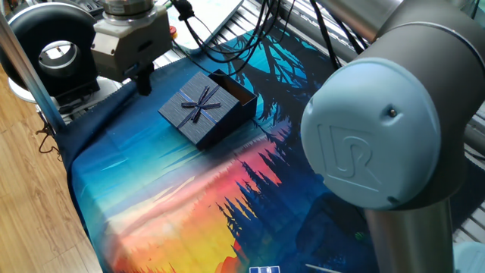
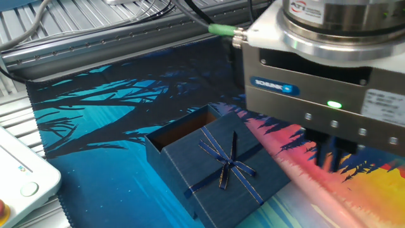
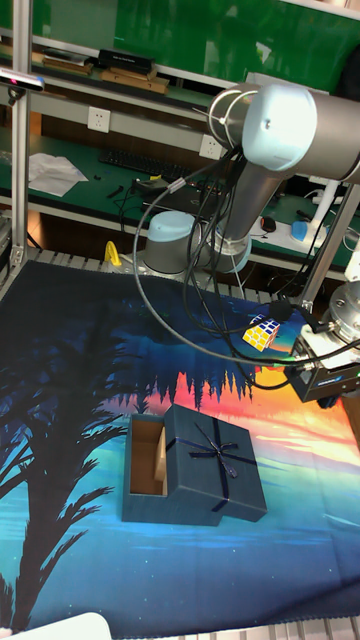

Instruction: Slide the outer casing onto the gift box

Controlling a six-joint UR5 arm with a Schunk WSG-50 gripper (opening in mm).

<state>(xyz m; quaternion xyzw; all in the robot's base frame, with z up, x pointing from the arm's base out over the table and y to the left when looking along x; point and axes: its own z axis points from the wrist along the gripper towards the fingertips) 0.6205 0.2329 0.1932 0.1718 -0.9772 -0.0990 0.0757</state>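
Note:
The outer casing [image 1: 198, 108], a dark navy sleeve with a thin ribbon bow, lies askew on top of the gift box on the printed mat. It partly covers the gift box [image 1: 236, 89], whose open brown-lined end [image 2: 186, 130] sticks out of one side. In the tall fixed view the outer casing [image 3: 215, 468] lies right of the gift box's open end [image 3: 148, 458]. My gripper [image 1: 142, 79] hangs beside the casing, apart from it, its dark fingers [image 2: 332, 155] close together and holding nothing. In the tall fixed view the gripper [image 3: 328, 388] is at the right edge, above and right of the casing.
A small colour cube [image 3: 262, 332] lies on the mat behind the casing. The arm's large grey joint [image 1: 379, 144] fills the right of one fixed view. A black ring-shaped unit [image 1: 53, 45] and cables stand past the mat's far corner. A white device [image 2: 19, 180] sits beside the mat.

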